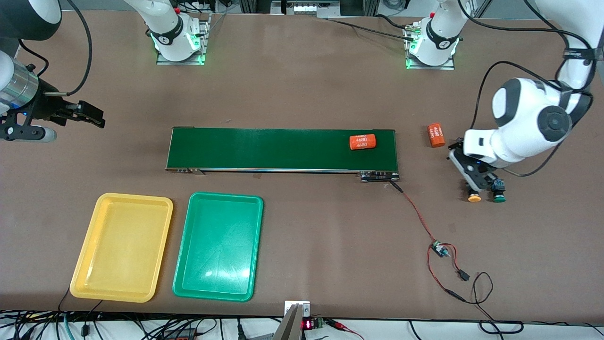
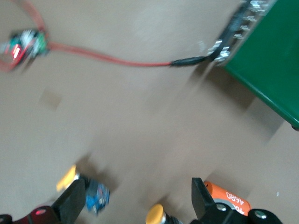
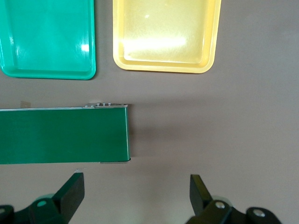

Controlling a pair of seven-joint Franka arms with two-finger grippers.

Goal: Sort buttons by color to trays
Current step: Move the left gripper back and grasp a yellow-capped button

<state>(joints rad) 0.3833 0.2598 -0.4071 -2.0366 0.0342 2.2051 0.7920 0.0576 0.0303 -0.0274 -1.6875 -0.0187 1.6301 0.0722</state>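
The right gripper (image 1: 87, 115) hung open over bare table off the conveyor belt's (image 1: 283, 148) end, holding nothing. The yellow tray (image 1: 80, 278) and green tray (image 1: 181, 283) lay side by side, apart, nearer the front camera, with clear tabletop around them. A numbered orange cylinder (image 1: 362, 141) rested on the belt; another (image 1: 436, 135) lay on the table just off its other end. The left gripper (image 1: 479, 182) was well above the table, open, near the buttons: an orange-capped button (image 1: 474, 198) and a green-capped button (image 1: 499, 197) just beside it. Its wrist view showed two orange caps (image 2: 67, 177) (image 2: 154, 214) instead.
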